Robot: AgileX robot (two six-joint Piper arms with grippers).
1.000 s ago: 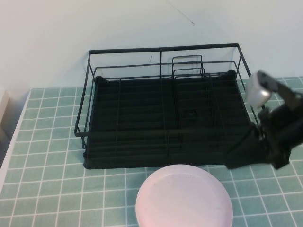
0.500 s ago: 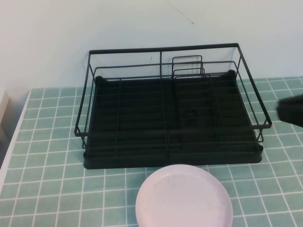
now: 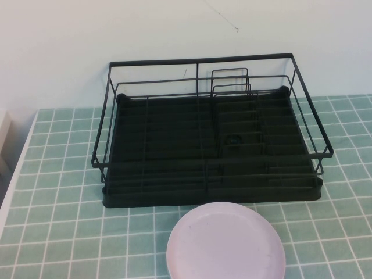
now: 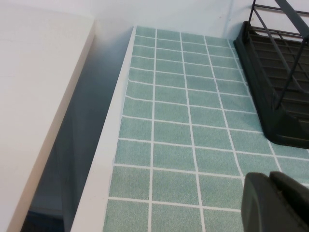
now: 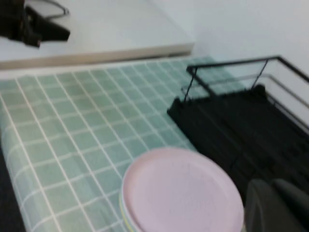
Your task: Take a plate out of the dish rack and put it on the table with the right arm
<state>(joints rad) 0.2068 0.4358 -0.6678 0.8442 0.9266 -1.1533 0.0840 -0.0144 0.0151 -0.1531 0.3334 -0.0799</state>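
Observation:
The pale pink plate point(image 3: 225, 244) lies flat on the teal tiled table point(image 3: 58, 174), just in front of the black wire dish rack point(image 3: 200, 60). The rack holds no plates. Neither arm shows in the high view. In the right wrist view my right gripper point(image 5: 275, 205) is shut and empty, raised near the plate point(image 5: 181, 191) and the rack's front corner point(image 5: 227, 121). In the left wrist view my left gripper point(image 4: 277, 203) is shut and empty over the table point(image 4: 183, 130) near its left edge, apart from the rack point(image 4: 280, 96).
A white ledge point(image 4: 38, 96) runs beside the table's left edge, with a dark gap between them. In the right wrist view my left gripper shows against that white surface. A pale wall stands behind the rack. Bare tiles point(image 5: 72, 130) lie left of the plate.
My right arm has pulled back to the right and left the high view. The plate and the rack have not moved.

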